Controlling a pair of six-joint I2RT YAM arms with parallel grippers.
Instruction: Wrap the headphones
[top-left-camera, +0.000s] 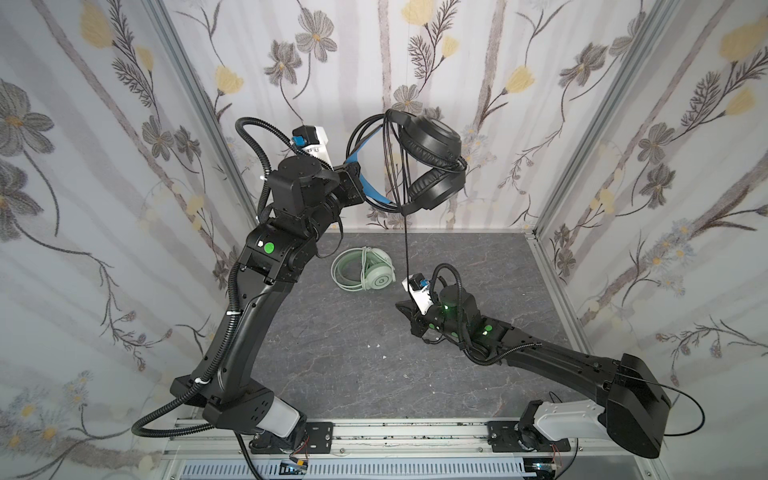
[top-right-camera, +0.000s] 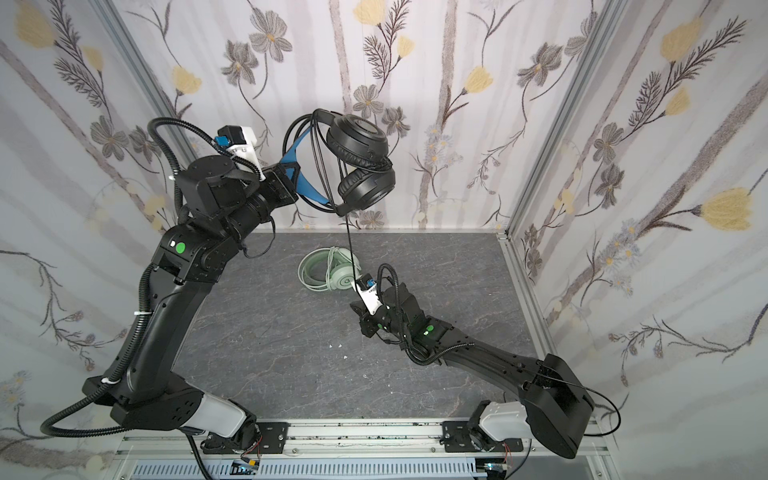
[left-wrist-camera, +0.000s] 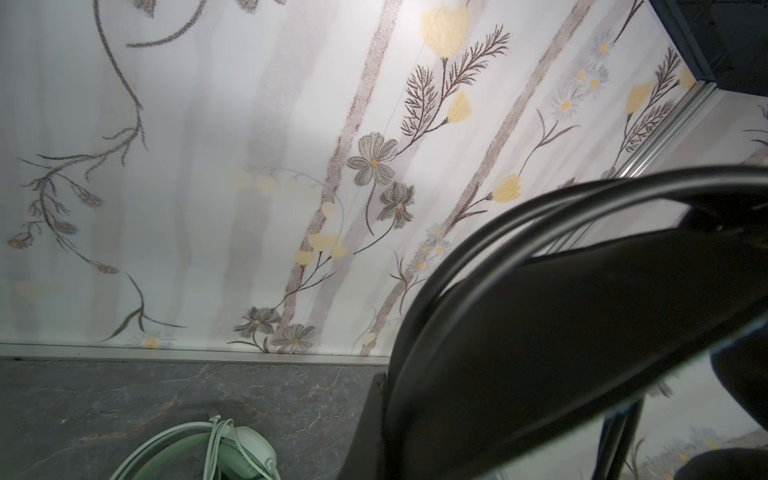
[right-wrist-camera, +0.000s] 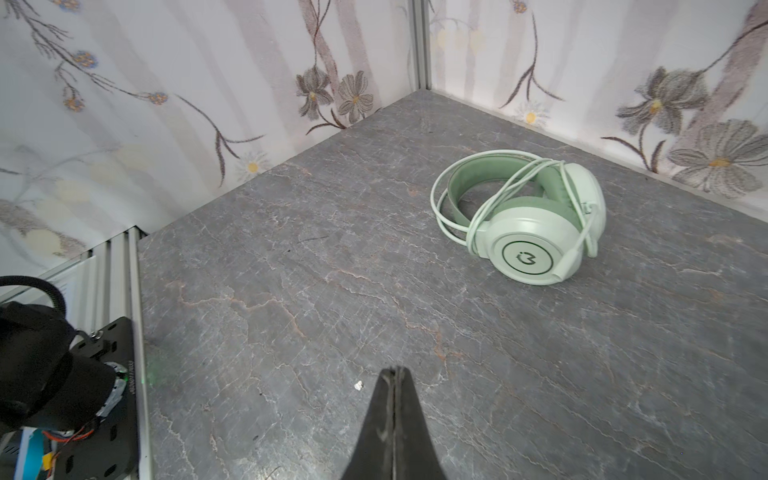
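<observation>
- The left claw (top-left-camera: 360, 183) (top-right-camera: 293, 178) is raised high above the counter (top-left-camera: 332, 357) (top-right-camera: 266, 340), near the flowered back wall (top-left-camera: 490, 62). Its jaws are closed onto the blue inner headband (top-left-camera: 376, 199) (top-right-camera: 311, 189) of the black headset (top-left-camera: 434, 166) (top-right-camera: 362, 166).
- The black headset hangs in the air from that grip, its 2 ear cups close together and to the right of the claw. In the left wrist view it fills the near corner as a dark arch (left-wrist-camera: 540, 332).
- The mint headset (top-left-camera: 365, 270) (top-right-camera: 332, 272) (right-wrist-camera: 528, 220) (left-wrist-camera: 232, 453) lies on the counter below the raised headset, well apart from both claws. Its pale cable (right-wrist-camera: 453, 195) is looped around the headband and cups.
- The upward-facing mint cup bears a dark ring around a small curled emblem (right-wrist-camera: 527, 257); it cannot be read as letters.
- The thin black cable (top-left-camera: 406, 249) (top-right-camera: 351, 245) runs in several loops over the black headset, and 1 strand drops straight down to the right arm's wrist camera (top-left-camera: 413, 289), where its end is hidden.
- The right claw (top-left-camera: 400, 307) (top-right-camera: 354, 308) (right-wrist-camera: 395, 376) sits low over the counter, jaws pressed together with nothing showing between them. The mint headset is ahead of it and off to the side.
</observation>
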